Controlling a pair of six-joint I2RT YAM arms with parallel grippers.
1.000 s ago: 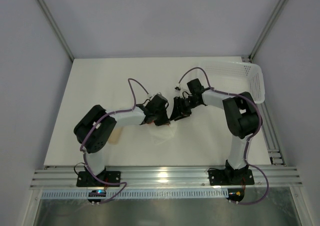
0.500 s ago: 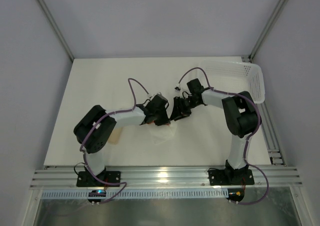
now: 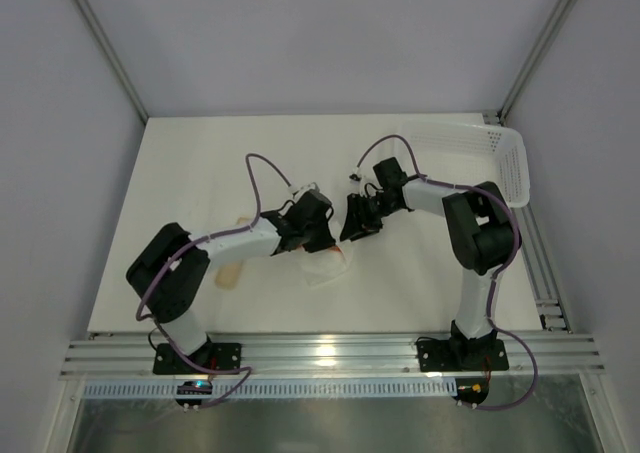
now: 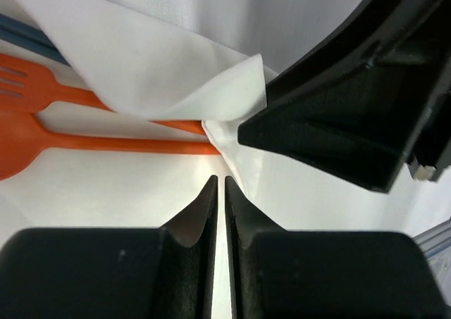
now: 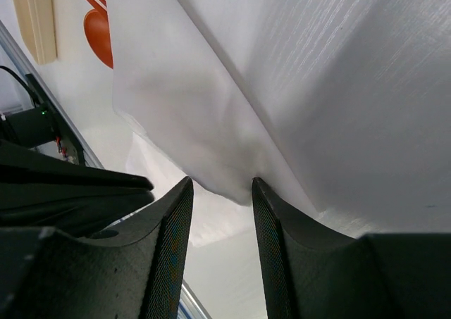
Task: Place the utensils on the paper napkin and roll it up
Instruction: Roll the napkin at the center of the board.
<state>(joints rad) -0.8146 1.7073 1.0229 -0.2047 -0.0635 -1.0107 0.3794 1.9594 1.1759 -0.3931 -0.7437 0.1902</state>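
Down at the left gripper, the two black fingers are closed to a thin slit. An edge of the napkin runs right to their tips, but whether it is pinched there I cannot tell. Just beyond the tips, a flap of the white paper lies folded over two orange handles. An orange fork and an orange spoon stick out from under it, off to that gripper's left. A dark stick shows beyond the fork, also partly under the paper.

Close across from the left gripper sits the right gripper. Its fingers stand a little apart, and a fold of the napkin dips between them without being squeezed. Past the fold, at the far edge of its wrist view, lies a beige block.

Around both grippers spreads a plain white table. A white perforated basket sits well off at its far right corner. Pale grey walls close in the space, and an aluminium rail runs along the near edge.
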